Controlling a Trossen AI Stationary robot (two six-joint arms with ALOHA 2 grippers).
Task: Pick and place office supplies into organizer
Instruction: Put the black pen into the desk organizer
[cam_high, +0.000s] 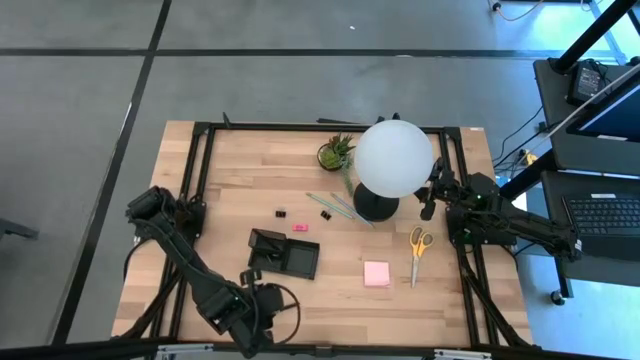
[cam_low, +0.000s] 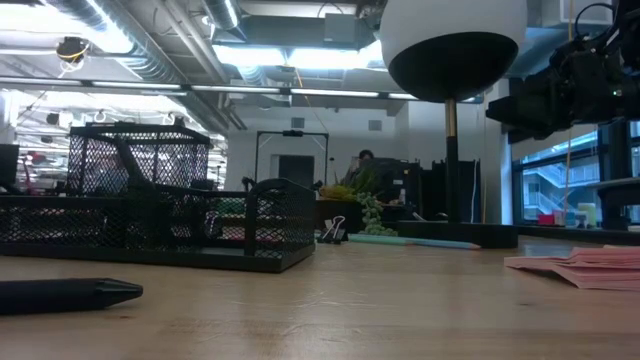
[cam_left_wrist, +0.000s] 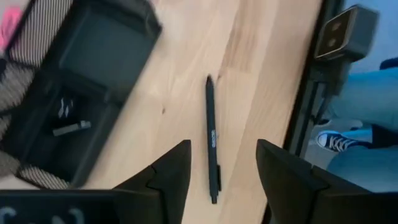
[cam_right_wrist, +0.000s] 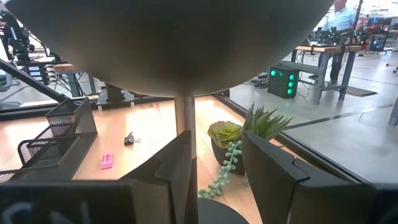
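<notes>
A black pen (cam_left_wrist: 212, 143) lies flat on the wooden table near its front edge, also low in the low view (cam_low: 70, 293). My left gripper (cam_left_wrist: 224, 168) hovers open above it, one finger on either side, touching nothing; in the high view it is near the front edge (cam_high: 255, 322). The black mesh organizer (cam_high: 283, 253) stands just beyond. Pink sticky pad (cam_high: 377, 273), yellow-handled scissors (cam_high: 418, 250), binder clip (cam_high: 283, 212), pink eraser (cam_high: 300, 228) and pale-green pencils (cam_high: 335, 207) lie loose on the table. My right gripper (cam_right_wrist: 214, 168) waits open at the right, level, facing the lamp.
A white globe lamp (cam_high: 393, 160) on a black base and a small potted plant (cam_high: 337, 152) stand at the far middle. The table's black frame rail (cam_left_wrist: 311, 106) runs close beside the pen, and a person's shoes (cam_left_wrist: 339, 142) show beyond it.
</notes>
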